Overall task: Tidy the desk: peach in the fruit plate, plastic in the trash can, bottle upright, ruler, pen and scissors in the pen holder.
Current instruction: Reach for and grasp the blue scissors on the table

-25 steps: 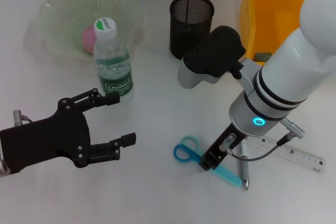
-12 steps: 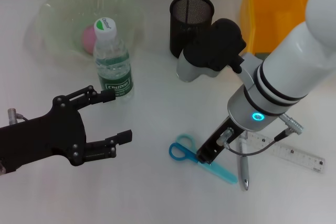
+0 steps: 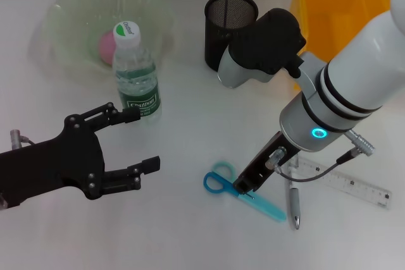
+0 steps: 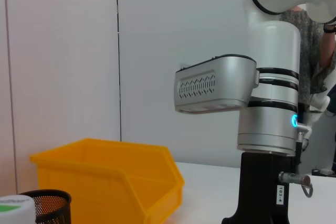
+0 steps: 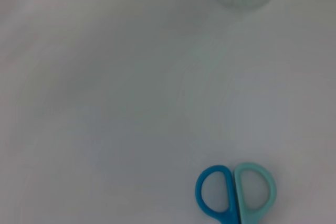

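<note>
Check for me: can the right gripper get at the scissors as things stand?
Probably yes. The right gripper is already just above the scissors, by the blades near the handle loops, with nothing between them. The pen and ruler lie off to the side, out of the way.

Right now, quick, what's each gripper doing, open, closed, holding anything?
Left gripper: open, empty, beside the bottle.
Right gripper: just above the scissors; cannot tell whether it is open or shut.

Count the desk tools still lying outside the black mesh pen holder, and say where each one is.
3. The scissors lie under the right end effector, the pen just right of them, and the ruler farthest right. The pen holder interior isn't fully visible.
</note>
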Robot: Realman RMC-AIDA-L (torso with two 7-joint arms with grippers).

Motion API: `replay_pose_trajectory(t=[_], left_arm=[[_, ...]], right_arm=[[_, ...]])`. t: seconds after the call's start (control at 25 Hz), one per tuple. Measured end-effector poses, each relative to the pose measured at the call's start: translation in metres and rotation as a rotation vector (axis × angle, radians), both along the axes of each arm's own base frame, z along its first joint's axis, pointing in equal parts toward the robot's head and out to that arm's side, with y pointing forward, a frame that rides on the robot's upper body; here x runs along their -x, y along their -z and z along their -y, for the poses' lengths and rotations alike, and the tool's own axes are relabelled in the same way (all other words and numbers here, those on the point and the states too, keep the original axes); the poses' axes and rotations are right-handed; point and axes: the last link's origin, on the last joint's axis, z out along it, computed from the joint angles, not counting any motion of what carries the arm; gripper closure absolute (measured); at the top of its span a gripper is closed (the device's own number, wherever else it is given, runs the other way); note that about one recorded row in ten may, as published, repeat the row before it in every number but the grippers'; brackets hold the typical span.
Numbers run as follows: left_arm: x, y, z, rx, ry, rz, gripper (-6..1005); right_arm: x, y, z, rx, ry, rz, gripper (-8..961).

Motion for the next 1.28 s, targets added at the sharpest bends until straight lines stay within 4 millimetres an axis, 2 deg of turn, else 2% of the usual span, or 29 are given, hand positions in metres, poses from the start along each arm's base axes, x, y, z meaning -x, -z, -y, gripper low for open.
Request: replay_pose_trajectory(t=[0.04,0.24,0.36,1.28], left_arm=[[0.0,0.0,0.0,0.0,0.002,0.0,152],[-0.001,0.0,-0.001,0.001,0.003,-0.001,152],[-0.001,0.0,-0.001,0.001,0.003,-0.001,152],[0.0,-0.001,0.001,0.0,0.0,0.004,152]], right_arm=[[0.0,0.0,0.0,0.002,-0.003,0.002,770],[-0.002,0.004,0.002,0.009,-0.008,0.015,633],[-0.005,0.007,0.003,0.012,-0.008,0.024,516],[-0.009,0.02,0.004,0.037,-0.03,0.068,517]])
